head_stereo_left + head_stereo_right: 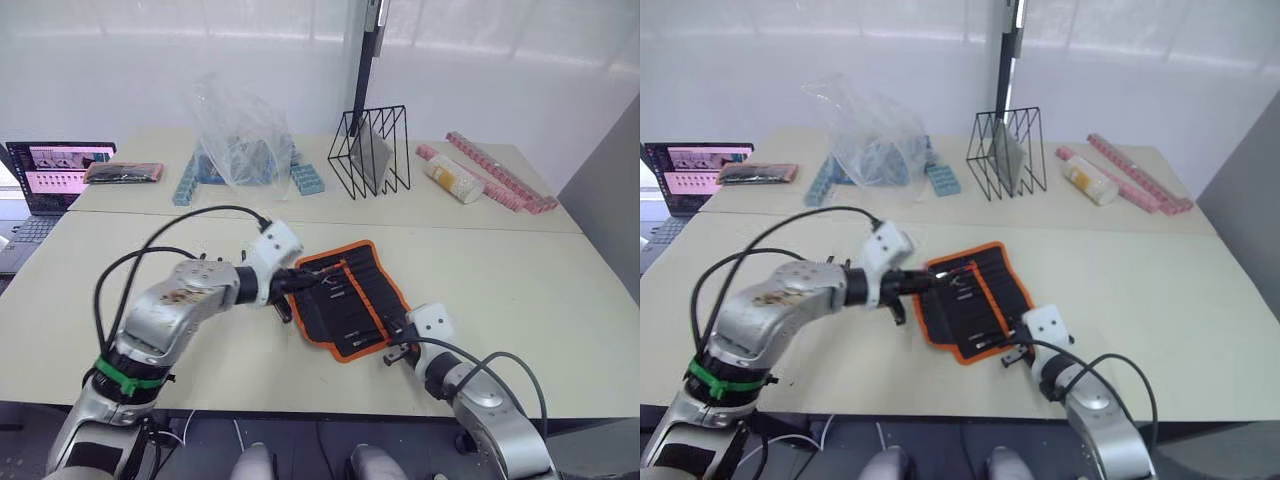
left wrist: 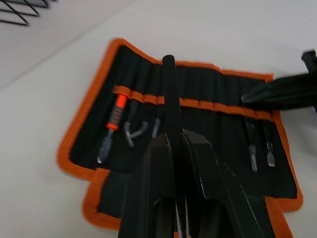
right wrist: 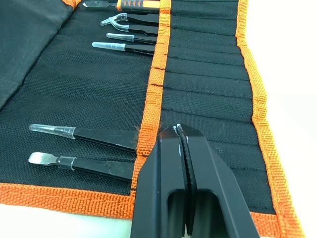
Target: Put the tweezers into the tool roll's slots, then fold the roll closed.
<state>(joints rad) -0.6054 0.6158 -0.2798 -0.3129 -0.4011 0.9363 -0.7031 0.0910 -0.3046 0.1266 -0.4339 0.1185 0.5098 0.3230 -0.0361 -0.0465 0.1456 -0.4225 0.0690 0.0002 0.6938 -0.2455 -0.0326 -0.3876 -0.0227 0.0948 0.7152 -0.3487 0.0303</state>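
1. The roll point(image 1: 347, 298) lies open and flat on the table point(image 1: 520, 270), between the two grippers, with its orange edging all round and an orange stripe crossing the slots point(image 3: 208, 74)
2. It looks like soft, light fabric that will bend and slide easily, so I judge an edge or corner the best place to take hold for folding, with the other gripper pinning it down
3. The tweezers point(image 3: 94, 134) are slim, stiff, light metal with sharp tips under clear caps; several sit in the slots just ahead of the right gripper, and more sit farther off beside an orange-handled tool point(image 2: 113, 121)
4. Such thin smooth metal is likely to slip or twist, so a hold on the middle of the shaft seems safest
5. The left gripper point(image 2: 171, 89) is clenched on a slim black tweezer point(image 2: 169, 74), which sticks out past its fingertips and points at the stripe in the middle of the roll
6. In the head views this gripper sits at the roll's left edge
7. The right gripper point(image 3: 181, 130) has its fingers pressed together with nothing visible between them, and its tips rest on or just above the roll, right beside the stripe
8. In the head views it sits at the roll's near right corner
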